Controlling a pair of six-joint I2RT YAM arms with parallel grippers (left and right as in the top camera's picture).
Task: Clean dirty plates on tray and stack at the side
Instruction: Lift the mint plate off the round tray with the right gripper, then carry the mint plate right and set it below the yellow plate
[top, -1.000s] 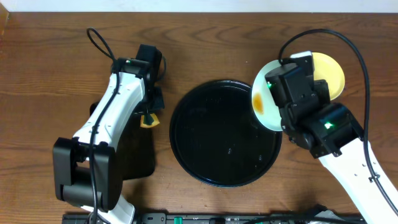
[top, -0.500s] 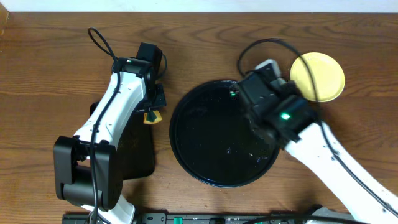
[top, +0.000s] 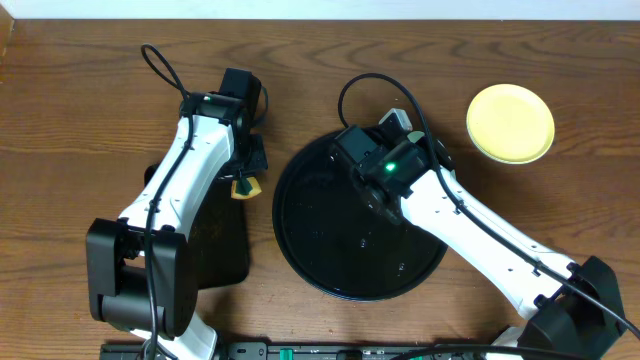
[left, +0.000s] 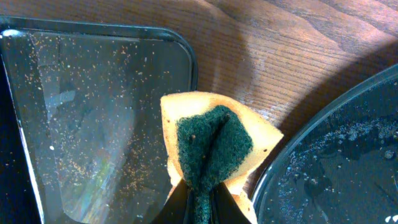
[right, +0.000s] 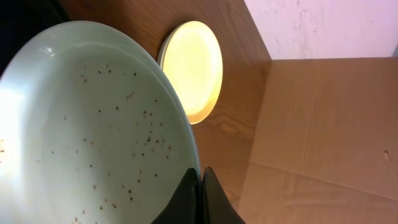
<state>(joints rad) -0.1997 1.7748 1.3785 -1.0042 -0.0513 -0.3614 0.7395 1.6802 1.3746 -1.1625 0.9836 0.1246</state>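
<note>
My right gripper (right: 200, 182) is shut on the rim of a pale mint-blue plate (right: 93, 137) with fine brown specks. It holds the plate tilted on edge. In the overhead view the right gripper (top: 380, 150) is over the back of the round black tray (top: 330, 270), and the arm hides the held plate. A pale yellow plate (top: 510, 123) lies on the table at the back right; it also shows in the right wrist view (right: 193, 68). My left gripper (left: 199, 208) is shut on a yellow sponge with a green pad (left: 211, 143), just left of the tray's rim (left: 336, 168).
A smaller black rectangular tray (left: 93, 124) (top: 225, 245) with crumbs lies under the left arm. A cardboard box (right: 323, 124) stands beyond the table's right end, against a white wall. The wet round tray holds no plates that I can see.
My right arm swung left from beside the yellow plate to over the round tray, carrying the mint-blue plate with it. The left arm and sponge stayed put.
</note>
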